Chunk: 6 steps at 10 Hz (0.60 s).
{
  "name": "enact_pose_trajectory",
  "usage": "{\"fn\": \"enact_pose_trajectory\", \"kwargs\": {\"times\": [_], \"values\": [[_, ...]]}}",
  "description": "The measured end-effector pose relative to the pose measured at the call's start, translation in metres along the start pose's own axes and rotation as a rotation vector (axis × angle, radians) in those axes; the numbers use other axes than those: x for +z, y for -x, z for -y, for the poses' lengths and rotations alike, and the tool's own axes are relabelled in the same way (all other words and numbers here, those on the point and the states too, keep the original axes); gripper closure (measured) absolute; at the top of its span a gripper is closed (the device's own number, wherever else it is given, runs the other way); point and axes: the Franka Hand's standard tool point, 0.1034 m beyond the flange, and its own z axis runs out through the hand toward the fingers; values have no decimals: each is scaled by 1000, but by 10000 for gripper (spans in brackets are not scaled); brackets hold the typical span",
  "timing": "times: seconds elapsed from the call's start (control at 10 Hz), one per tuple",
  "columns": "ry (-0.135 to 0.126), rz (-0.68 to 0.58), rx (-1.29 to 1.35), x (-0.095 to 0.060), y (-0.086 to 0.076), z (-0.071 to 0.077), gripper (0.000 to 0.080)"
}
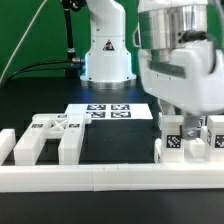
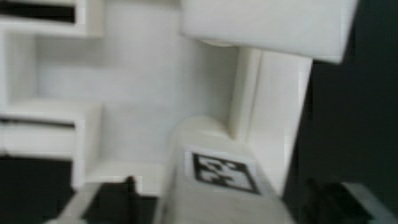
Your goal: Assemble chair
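Loose white chair parts lie in two groups on the black table. A slotted panel piece [image 1: 48, 136] lies at the exterior view's left, and a cluster of tagged blocks [image 1: 176, 146] stands at the right. My gripper [image 1: 187, 120] hangs low over the right cluster. In the wrist view my gripper [image 2: 231, 206] straddles a long white tagged piece [image 2: 221, 165], next to a slotted white panel [image 2: 71, 90]. The jaws are open. One dark finger [image 2: 121, 200] stands close beside the piece and the other finger [image 2: 361, 202] stands off it with a dark gap between.
A long low white border wall [image 1: 100, 178] runs along the table's front edge. The marker board [image 1: 110, 111] lies flat in the middle, in front of the robot base [image 1: 106, 60]. A green backdrop and cables sit behind.
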Motion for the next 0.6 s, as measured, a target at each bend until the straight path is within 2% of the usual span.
{"fn": "enact_pose_trajectory", "kwargs": {"times": [0.1, 0.2, 0.4, 0.6], "values": [[1, 0, -125, 1, -1, -2, 179], [-24, -26, -106, -2, -5, 0, 159], [-12, -38, -282, -2, -8, -2, 151], [22, -52, -636, -1, -11, -7, 150]]}}
